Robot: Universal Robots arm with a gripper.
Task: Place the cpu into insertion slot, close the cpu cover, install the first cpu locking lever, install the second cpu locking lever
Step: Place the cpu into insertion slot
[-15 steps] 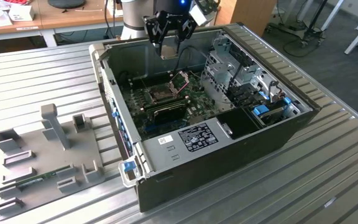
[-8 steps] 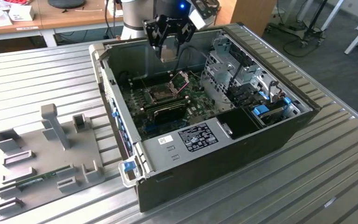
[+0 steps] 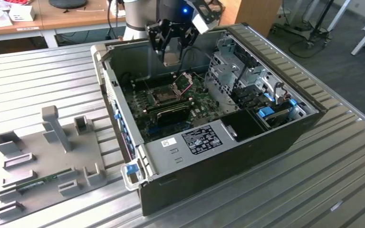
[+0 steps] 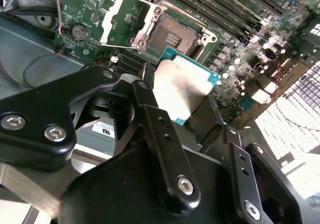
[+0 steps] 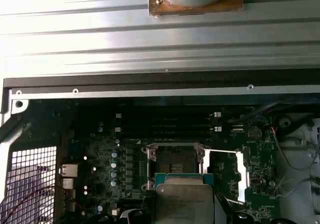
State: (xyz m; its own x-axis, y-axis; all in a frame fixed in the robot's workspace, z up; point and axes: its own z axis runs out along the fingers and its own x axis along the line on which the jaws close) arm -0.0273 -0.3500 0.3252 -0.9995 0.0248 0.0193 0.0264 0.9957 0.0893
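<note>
My gripper (image 3: 169, 56) hangs inside the open computer case, above the motherboard, shut on the cpu (image 4: 182, 86). The cpu's silvery-tan top also shows in the first wrist view (image 5: 184, 201), and a black finger (image 4: 150, 119) presses on its edge. The insertion slot (image 4: 177, 33) lies bare with its dark centre showing; it also appears in the exterior view (image 3: 159, 97) and the first wrist view (image 5: 175, 161). The cpu is held above the slot and off to one side, not touching it. The cpu cover (image 4: 122, 23) is swung open beside the slot (image 5: 240, 176). A thin lever wire (image 5: 222, 151) stands raised.
The computer case (image 3: 233, 156) lies open on a slatted metal table (image 3: 36, 80). Long black memory slots (image 5: 165, 124) run beside the socket. A drive cage (image 3: 246, 80) with cables fills the case's side at the exterior view's right. A grey fixture plate (image 3: 43, 161) sits at the exterior view's left.
</note>
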